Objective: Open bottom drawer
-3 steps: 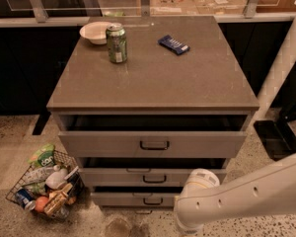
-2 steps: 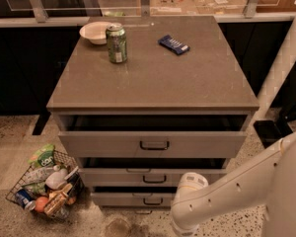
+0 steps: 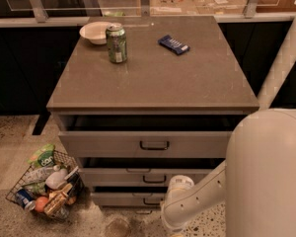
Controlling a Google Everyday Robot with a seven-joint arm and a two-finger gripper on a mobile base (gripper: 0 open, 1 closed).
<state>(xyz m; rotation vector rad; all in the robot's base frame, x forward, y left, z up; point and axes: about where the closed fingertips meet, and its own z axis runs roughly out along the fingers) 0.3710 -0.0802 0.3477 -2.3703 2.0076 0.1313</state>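
The bottom drawer [image 3: 123, 199] is the lowest, narrowest grey front of the cabinet, with a small dark bar handle [image 3: 150, 201] at its centre. A dark gap shows above it, as above the two drawers over it. My gripper [image 3: 161, 203] sits at the end of the white arm, low in front of the cabinet and still short of the bottom drawer's handle, to its right. It is mostly hidden behind the white wrist [image 3: 179, 185]. The arm's big white elbow [image 3: 266, 172] fills the lower right of the view.
On the cabinet top [image 3: 153, 78] stand a white bowl [image 3: 94, 32], a green can [image 3: 116, 43] and a blue packet [image 3: 173, 44]. A wire basket [image 3: 44, 186] of snacks and bottles sits on the floor left of the cabinet. A white post [image 3: 286, 58] rises at the right.
The wrist has moved left, closer to the bottom drawer's handle, and the elbow now looms larger on the right. The drawers look unchanged.
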